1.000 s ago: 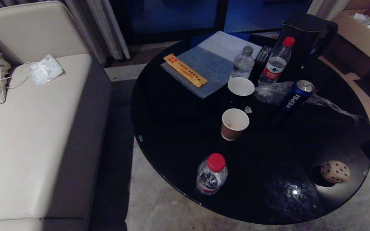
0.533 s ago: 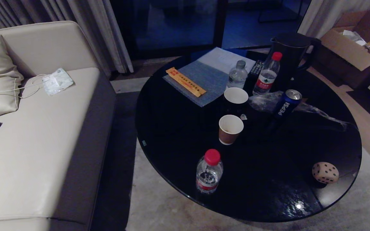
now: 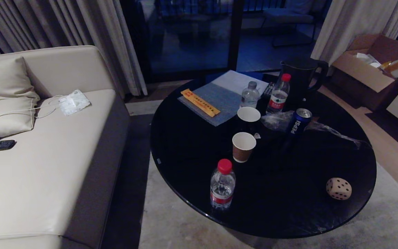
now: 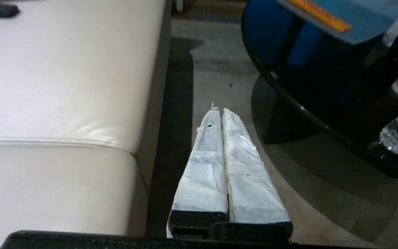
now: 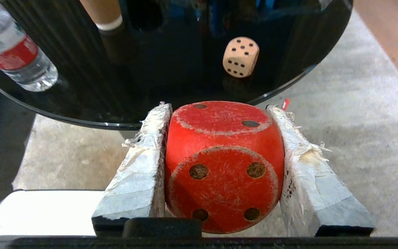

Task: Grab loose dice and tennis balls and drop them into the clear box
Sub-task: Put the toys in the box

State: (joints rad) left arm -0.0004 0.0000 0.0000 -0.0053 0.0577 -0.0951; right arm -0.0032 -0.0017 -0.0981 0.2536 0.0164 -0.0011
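Note:
A red die [image 5: 225, 166] with dark dots sits between the taped fingers of my right gripper [image 5: 218, 108], which is shut on it just off the near rim of the round black table [image 5: 171, 86]. A beige die [image 3: 339, 188] with dark dots rests on the table near its front right edge, and it also shows beyond the red die [image 5: 240, 56]. My left gripper [image 4: 220, 111] is shut and empty over the carpet, between sofa and table. Neither gripper shows in the head view. No tennis balls are in view. A white rounded-corner edge [image 5: 29, 207] lies below the right gripper; whether it is the clear box I cannot tell.
On the table stand a red-capped water bottle [image 3: 222, 185] near the front, two paper cups [image 3: 243, 146], a Pepsi can [image 3: 298, 121], two more bottles, a black kettle [image 3: 299, 77] and a blue mat [image 3: 216, 100]. A beige sofa [image 3: 47, 155] is left, a cardboard box [image 3: 368, 69] far right.
The head view has pulled up and back, so the whole scene sits lower and smaller and more of the window and curtains shows. Nothing on the table has moved.

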